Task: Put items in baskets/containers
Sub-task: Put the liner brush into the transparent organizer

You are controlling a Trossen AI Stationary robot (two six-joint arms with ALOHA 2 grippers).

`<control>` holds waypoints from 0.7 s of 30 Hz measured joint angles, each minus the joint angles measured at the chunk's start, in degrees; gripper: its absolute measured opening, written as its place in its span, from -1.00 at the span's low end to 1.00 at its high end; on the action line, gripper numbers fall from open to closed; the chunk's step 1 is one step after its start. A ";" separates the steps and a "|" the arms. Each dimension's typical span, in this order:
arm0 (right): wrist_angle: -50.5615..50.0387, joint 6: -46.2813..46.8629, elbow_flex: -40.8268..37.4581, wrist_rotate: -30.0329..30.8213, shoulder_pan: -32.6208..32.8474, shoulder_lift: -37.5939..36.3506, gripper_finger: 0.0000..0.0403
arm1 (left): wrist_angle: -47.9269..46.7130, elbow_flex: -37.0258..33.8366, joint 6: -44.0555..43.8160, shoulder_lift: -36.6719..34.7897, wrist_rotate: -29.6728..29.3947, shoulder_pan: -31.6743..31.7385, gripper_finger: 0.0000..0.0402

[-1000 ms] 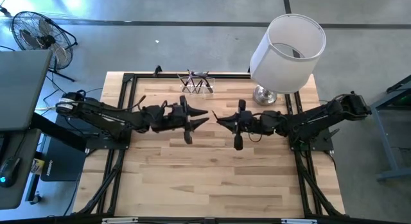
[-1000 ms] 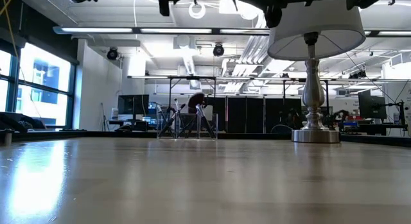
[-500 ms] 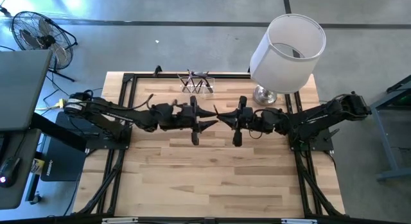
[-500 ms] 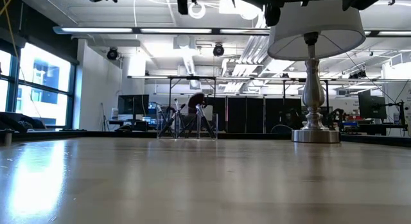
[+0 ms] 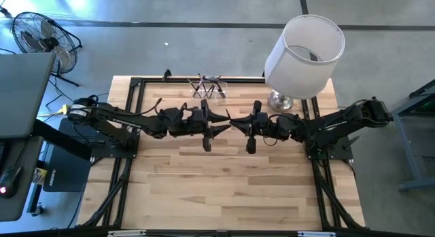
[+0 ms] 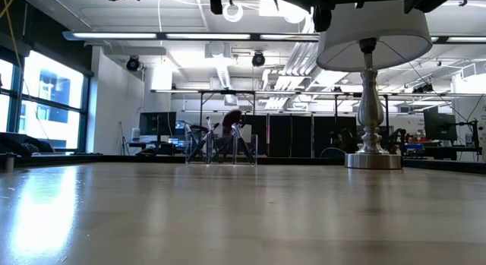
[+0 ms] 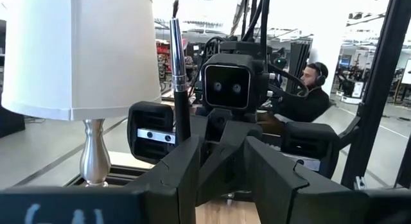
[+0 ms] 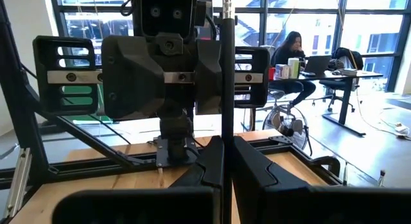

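Mid-tabletop (image 5: 224, 176), raised: right hand (image 5: 234, 122) clamps one upright brush (image 8: 227, 70). Left hand (image 5: 223, 123) has closed in since a second ago, fingers wide around it; handover pending. Beyond, holder (image 5: 209, 87) with brushes.

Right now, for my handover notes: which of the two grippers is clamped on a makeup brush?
The right gripper: its fingers pinch the slim brush upright. The left gripper faces it, jaws spread.

Black grippers (image 5: 230, 121); brush (image 7: 178, 63) between them dark, silver ferrule; white lampshade (image 5: 304, 45), silver lamp base (image 6: 372, 160); pale wood table (image 5: 224, 183).
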 joint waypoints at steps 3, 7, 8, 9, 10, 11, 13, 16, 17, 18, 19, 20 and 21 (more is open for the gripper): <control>-0.01 -0.03 0.00 -0.14 0.00 0.00 -0.97 | 0.02 -0.02 -0.05 0.00 0.40 -0.02 -0.39; -0.07 -0.15 0.00 -0.28 0.04 0.00 -0.97 | -0.68 -0.04 -0.20 -0.04 1.35 -0.02 -0.39; -0.13 -0.15 0.00 -0.28 0.04 0.00 -0.97 | -1.82 -0.04 -0.24 -0.29 1.51 -0.02 -0.39; -0.17 -0.15 0.00 -0.32 0.04 0.00 -0.97 | -3.51 -0.04 -0.56 -0.70 1.54 -0.02 -0.39; -0.19 -0.15 0.00 -0.34 0.04 0.00 -0.97 | -4.93 -0.04 -1.20 -0.96 1.55 -0.02 -0.39; -0.17 -0.17 0.00 -0.36 0.06 0.00 -0.97 | -5.83 -0.04 -1.96 -1.03 1.57 -0.02 -0.39; -0.15 -0.17 -0.01 -0.42 0.07 0.00 -0.97 | -7.53 -0.07 -3.29 -1.04 1.53 -0.01 -0.39; -0.15 -0.17 -0.07 -0.41 0.09 0.00 -0.97 | -7.75 -0.09 -3.41 -1.03 1.54 0.01 -0.39; -0.15 -0.17 -0.07 -0.41 0.09 0.00 -0.97 | -7.77 -0.09 -3.39 -1.03 1.55 0.03 -0.39; -0.15 -0.16 -0.07 -0.39 0.11 0.00 -0.97 | -7.87 -0.09 -3.39 -1.03 1.43 0.03 -0.39; -0.15 -0.04 -0.07 -0.37 0.11 0.00 -0.97 | -7.92 -0.09 -3.37 -1.03 0.94 0.01 -0.39; -0.05 0.09 -0.07 -0.51 0.11 0.00 -0.97 | -8.09 -0.09 -3.27 -1.03 0.20 0.01 -0.39; 0.10 0.11 -0.01 -0.80 0.14 0.00 -0.97 | -8.48 -0.09 -3.26 -1.03 -0.83 0.03 -0.39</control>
